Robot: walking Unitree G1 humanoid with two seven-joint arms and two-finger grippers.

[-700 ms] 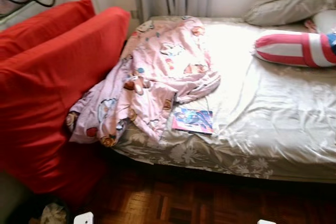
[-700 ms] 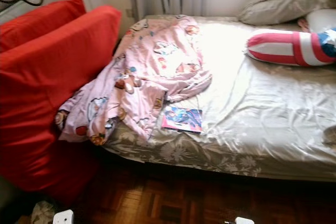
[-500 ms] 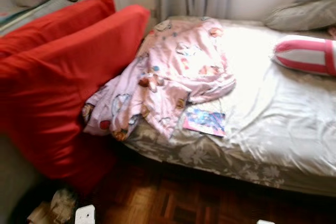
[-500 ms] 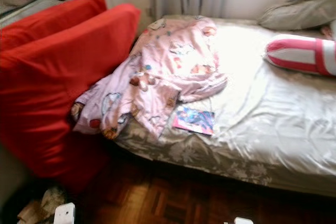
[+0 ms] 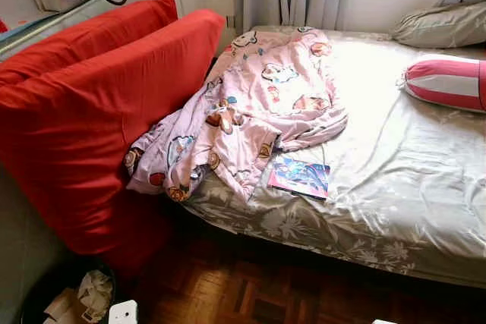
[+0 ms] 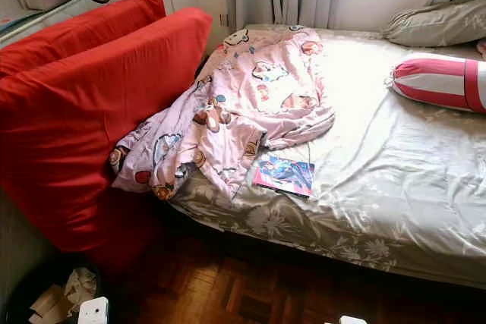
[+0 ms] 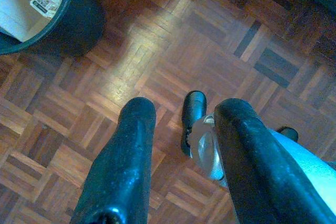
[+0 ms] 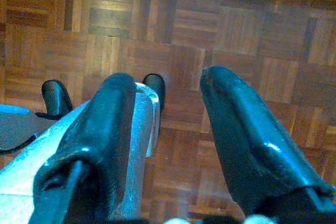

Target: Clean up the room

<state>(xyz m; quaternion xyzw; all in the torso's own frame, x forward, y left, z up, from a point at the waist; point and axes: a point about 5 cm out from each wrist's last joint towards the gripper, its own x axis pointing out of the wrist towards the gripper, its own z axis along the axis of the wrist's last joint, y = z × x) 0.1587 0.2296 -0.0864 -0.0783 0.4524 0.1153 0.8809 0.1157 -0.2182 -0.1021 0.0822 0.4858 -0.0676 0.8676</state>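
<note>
A pink cartoon-print blanket (image 5: 250, 111) lies bunched across the near corner of the bed (image 5: 410, 187), one end spilling over the edge against the big red cushions (image 5: 99, 111) that lean at the bedside; it looks dropped rather than laid, so it reads as the main thing to tidy. Just beside its lower fold a thin colourful book (image 5: 299, 177) rests flat on the grey sheet, near the bed's front edge, likely left there after reading. A red-and-white striped bolster (image 5: 444, 81) and a grey pillow (image 5: 440, 24) sit at the far side where they belong.

On the parquet floor (image 6: 250, 294) by the cushions stands a dark bin (image 7: 63, 19) with crumpled paper in it (a likely home for rubbish).

Both arms hang low with nothing in hand, probably because the robot is only surveying: the left gripper (image 7: 181, 166) points down at the floor with its fingers parted and empty, and the right gripper (image 8: 168, 140) likewise hangs spread wide over bare parquet, holding nothing
</note>
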